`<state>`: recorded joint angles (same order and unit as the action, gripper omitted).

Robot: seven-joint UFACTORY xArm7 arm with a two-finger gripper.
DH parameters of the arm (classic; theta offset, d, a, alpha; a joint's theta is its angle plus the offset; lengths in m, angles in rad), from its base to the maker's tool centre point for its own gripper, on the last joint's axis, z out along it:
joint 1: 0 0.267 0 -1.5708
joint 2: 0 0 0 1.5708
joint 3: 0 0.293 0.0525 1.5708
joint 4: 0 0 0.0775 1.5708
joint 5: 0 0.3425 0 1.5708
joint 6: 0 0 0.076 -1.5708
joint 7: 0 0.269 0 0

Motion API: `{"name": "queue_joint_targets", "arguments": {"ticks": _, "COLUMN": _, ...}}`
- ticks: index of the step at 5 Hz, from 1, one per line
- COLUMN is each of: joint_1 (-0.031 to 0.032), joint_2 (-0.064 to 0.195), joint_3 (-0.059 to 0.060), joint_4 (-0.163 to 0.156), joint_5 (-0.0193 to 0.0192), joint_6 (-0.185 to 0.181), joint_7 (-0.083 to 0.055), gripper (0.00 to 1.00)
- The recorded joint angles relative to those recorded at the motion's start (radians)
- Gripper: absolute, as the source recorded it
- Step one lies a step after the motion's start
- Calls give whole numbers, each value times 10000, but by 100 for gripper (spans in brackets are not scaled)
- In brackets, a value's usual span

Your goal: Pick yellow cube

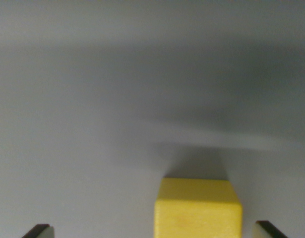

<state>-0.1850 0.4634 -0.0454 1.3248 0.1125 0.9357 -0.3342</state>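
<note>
1. The yellow cube (198, 209) sits at about 5 o'clock in the wrist view, low in the picture and cut off by its bottom edge. It rests on a plain grey counter (92, 124), with a soft shadow stretching away behind it toward 12 o'clock.

2. The gripper (154, 230) stands apart: one dark fingertip shows at 7 o'clock, the other at 5 o'clock near the bottom corner, and the cube lies between them. Neither tip touches it. The cube is off-centre, sitting close to the tip on the wrist view's right and well apart from the one on the wrist view's left.

3. Handling, as a judgement: the cube looks like painted wood, with a faint grain on its near face, so it is likely stiff, light and not fragile. The faces are flat and the edges slightly rounded. The paint may be a little smooth, yet flat parallel sides should give the pads a sure hold.

4. Where to hold: on the two opposite side faces, at 3 and 9 o'clock of the cube, near mid-height, squarely and not on the edges.

5. Risk: closing from this offset, the nearer tip would probably meet the cube first and push it sideways along the counter. Centring over the cube first would help.
</note>
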Motion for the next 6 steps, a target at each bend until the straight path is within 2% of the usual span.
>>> {"name": "queue_joint_targets", "arguments": {"ticks": 1, "joint_1": 0, "joint_2": 0, "joint_3": 0, "joint_4": 0, "joint_5": 0, "joint_6": 0, "joint_7": 0, "gripper": 0}}
{"name": "queue_joint_targets", "arguments": {"ticks": 2, "joint_1": -94, "joint_2": 225, "joint_3": -38, "joint_4": -141, "joint_5": 43, "joint_6": -332, "joint_7": -188, "gripper": 0}}
{"name": "queue_joint_targets", "arguments": {"ticks": 3, "joint_1": -94, "joint_2": 225, "joint_3": -38, "joint_4": -141, "joint_5": 43, "joint_6": -332, "joint_7": -188, "gripper": 0}}
{"name": "queue_joint_targets", "arguments": {"ticks": 4, "joint_1": -174, "joint_2": 418, "joint_3": -71, "joint_4": -261, "joint_5": 80, "joint_6": -616, "joint_7": -349, "gripper": 0}}
{"name": "queue_joint_targets", "arguments": {"ticks": 5, "joint_1": -174, "joint_2": 418, "joint_3": -71, "joint_4": -261, "joint_5": 80, "joint_6": -616, "joint_7": -349, "gripper": 0}}
{"name": "queue_joint_targets", "arguments": {"ticks": 6, "joint_1": -240, "joint_2": 573, "joint_3": -97, "joint_4": -359, "joint_5": 109, "joint_6": -846, "joint_7": -479, "gripper": 0}}
